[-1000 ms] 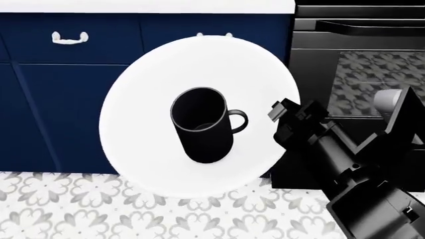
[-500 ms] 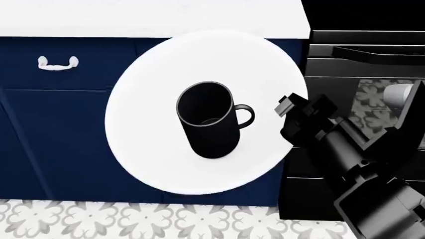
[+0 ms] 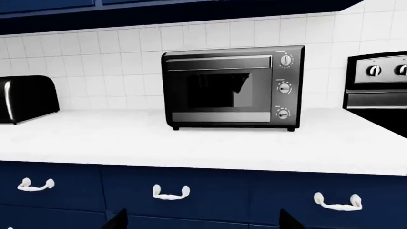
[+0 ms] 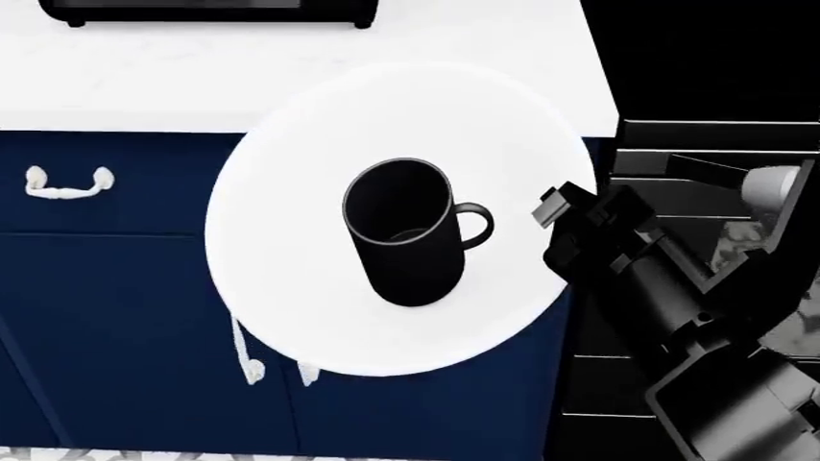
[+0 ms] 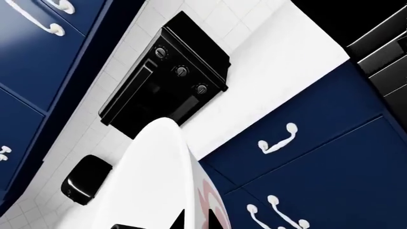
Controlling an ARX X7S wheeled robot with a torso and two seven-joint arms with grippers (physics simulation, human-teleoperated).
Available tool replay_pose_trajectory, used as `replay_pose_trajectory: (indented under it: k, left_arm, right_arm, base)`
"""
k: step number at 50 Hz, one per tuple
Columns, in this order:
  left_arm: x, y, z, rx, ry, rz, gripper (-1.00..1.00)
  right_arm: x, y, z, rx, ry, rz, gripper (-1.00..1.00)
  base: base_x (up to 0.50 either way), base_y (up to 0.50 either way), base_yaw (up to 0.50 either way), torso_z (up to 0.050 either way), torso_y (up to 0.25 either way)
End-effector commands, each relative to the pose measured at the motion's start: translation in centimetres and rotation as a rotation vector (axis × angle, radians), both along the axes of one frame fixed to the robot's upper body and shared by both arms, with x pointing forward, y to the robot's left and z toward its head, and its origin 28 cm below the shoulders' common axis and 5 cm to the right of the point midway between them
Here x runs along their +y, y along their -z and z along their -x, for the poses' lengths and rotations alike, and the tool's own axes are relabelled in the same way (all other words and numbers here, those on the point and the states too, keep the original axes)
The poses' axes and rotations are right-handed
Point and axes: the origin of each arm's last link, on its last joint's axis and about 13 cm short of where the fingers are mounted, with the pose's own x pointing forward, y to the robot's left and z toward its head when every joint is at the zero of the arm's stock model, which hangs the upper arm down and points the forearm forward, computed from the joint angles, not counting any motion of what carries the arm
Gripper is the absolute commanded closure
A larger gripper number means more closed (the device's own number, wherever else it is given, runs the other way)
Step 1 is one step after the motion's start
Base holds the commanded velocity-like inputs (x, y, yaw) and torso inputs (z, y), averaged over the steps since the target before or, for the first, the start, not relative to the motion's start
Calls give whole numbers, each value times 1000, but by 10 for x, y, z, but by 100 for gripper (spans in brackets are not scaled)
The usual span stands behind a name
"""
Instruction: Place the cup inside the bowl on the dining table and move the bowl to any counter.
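**Holding the bowl by its rim in front of the counter**

Your right gripper grips the bowl at the part of its rim nearest the black oven, as the head view shows it. The jaws are closed narrowly on that rim, one finger lying over the lip and the rest of the black arm trailing away from the bowl towards the oven. In the right wrist view the bowl fills the near field as a white curved wall rising straight out from between the jaws, so the rim sits right at their mouth.

The cup stands upright inside the bowl, close to its middle, with its loop handle turned towards the gripper but well short of the fingers. It touches nothing but the bowl's floor.

The bowl is held in the air in front of the counter. Its far edge overlaps the counter's front edge in the head view, while the rest hangs in front of the navy cabinet doors below that edge.

On the counter, a black toaster oven stands against the tile backsplash, and a black toaster sits further along, on the toaster oven's side away from the oven.

Your left gripper shows only as two dark finger tips at the edge of the left wrist view, spread wide apart with nothing between them.
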Motion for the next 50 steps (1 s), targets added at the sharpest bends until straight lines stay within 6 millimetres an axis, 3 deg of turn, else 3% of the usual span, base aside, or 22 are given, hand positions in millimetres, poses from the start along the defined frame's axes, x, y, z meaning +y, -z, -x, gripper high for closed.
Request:
replay_pose_trajectory:
  k: [1, 50]
  left_arm:
    - [0, 1, 0, -6, 20, 10, -100]
    - [1, 2, 1, -5, 6, 15, -100]
  right_arm:
    - [-1, -6, 1, -34, 5, -24, 100]
    - [1, -2, 1, -5, -6, -20, 100]
  base:
    - [500, 1, 0, 0, 0]
    - [470, -115, 0, 0, 2]
